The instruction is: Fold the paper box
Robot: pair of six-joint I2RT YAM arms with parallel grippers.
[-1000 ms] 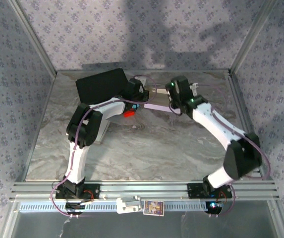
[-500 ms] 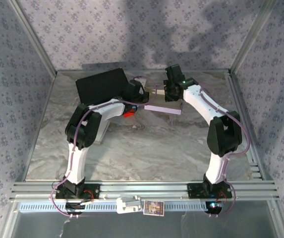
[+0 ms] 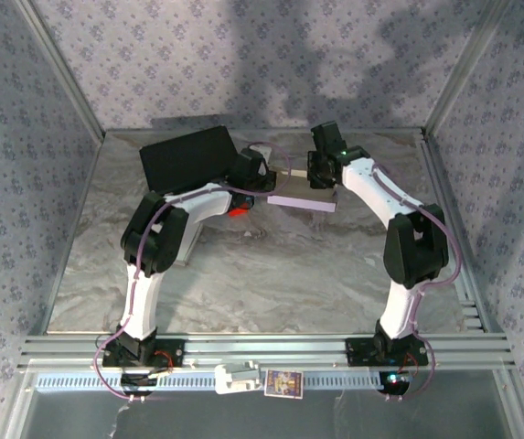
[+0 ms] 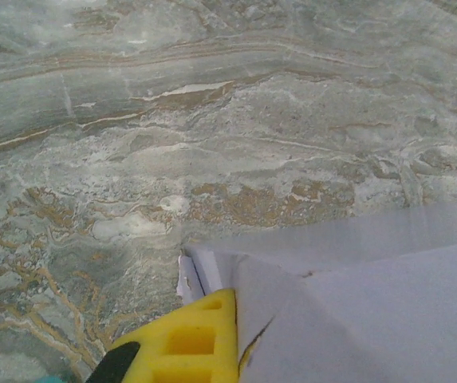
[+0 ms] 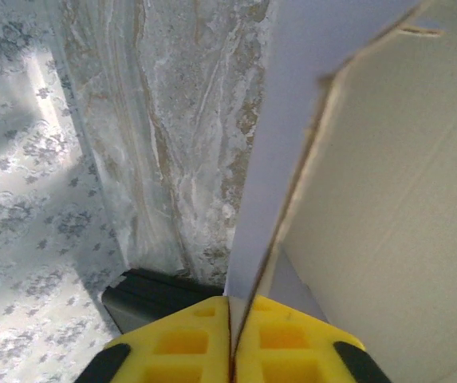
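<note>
At opposite ends of the pale lilac cardboard paper box (image 3: 304, 198) | left gripper (image 4: 225, 321) pinched tight on a flap | right gripper (image 5: 230, 309) clamped on a wall edge, steadying it for the fold

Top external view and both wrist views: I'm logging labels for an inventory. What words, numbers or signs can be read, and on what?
None can be read.
Small colourful printed card on the perforated front metal rail: print too small and blurred to read.
Pale lilac paper box: no print visible on it.
</note>
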